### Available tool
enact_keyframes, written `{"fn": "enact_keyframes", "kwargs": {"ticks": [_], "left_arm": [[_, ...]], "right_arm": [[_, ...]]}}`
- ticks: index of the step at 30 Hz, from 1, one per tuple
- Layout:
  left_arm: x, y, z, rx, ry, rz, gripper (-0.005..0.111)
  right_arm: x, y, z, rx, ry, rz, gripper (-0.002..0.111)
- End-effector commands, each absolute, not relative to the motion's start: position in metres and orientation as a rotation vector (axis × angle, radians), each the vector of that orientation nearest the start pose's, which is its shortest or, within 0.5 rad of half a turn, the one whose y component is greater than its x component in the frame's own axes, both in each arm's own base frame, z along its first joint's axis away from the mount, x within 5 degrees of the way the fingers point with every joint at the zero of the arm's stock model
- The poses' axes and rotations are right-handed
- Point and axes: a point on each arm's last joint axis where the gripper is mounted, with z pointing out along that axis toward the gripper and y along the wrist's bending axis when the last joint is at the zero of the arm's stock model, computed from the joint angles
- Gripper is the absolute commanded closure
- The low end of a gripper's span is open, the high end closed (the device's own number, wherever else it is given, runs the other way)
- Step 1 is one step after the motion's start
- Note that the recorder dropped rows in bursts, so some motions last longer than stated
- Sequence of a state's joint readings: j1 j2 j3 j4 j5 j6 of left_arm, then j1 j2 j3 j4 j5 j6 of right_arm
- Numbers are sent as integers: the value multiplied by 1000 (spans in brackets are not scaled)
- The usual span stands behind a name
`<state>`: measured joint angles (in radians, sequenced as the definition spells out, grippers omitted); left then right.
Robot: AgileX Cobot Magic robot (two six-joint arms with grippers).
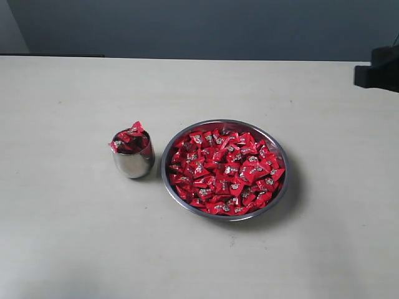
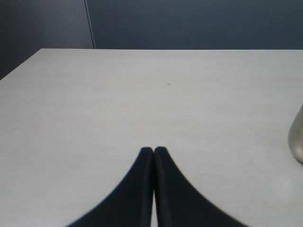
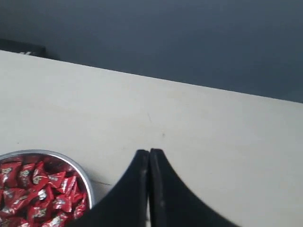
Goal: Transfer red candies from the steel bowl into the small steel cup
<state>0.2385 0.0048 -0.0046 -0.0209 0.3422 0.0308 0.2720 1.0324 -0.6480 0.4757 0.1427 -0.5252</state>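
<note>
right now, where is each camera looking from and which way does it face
Exterior: above, looking down at small steel cup beside steel bowl of red candies; dark robot part at right edge.
Left wrist: on left arm, facing across table over shut left gripper.
Right wrist: on right arm, over shut right gripper.
Shared: exterior and right wrist both show the steel bowl.

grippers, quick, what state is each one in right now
left gripper: closed, fingers pressed together, holding nothing
right gripper: closed, fingers pressed together, holding nothing
</note>
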Motion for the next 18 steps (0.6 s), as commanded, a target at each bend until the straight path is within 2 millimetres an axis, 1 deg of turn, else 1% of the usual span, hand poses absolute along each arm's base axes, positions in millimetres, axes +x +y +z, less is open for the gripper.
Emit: {"fn": "enact_keyframes", "kwargs": {"ticks": [1,4,8,13,18], "left_arm": [[52,12,183,-195,1810,162,106],[52,12,183,-195,1810,162,106],[52,12,183,-195,1810,162,106],[52,12,183,-195,1810,162,106],[52,12,183,-195,1810,162,106]], "right_arm": [[192,37,306,-273,1981,160,109],[178,23,312,-211,1944,112,109],[153,8,311,-140,1890,39,109],[125,5,296,-131,1850,3,109],[101,5,275,-136,1812,-13,109]]}}
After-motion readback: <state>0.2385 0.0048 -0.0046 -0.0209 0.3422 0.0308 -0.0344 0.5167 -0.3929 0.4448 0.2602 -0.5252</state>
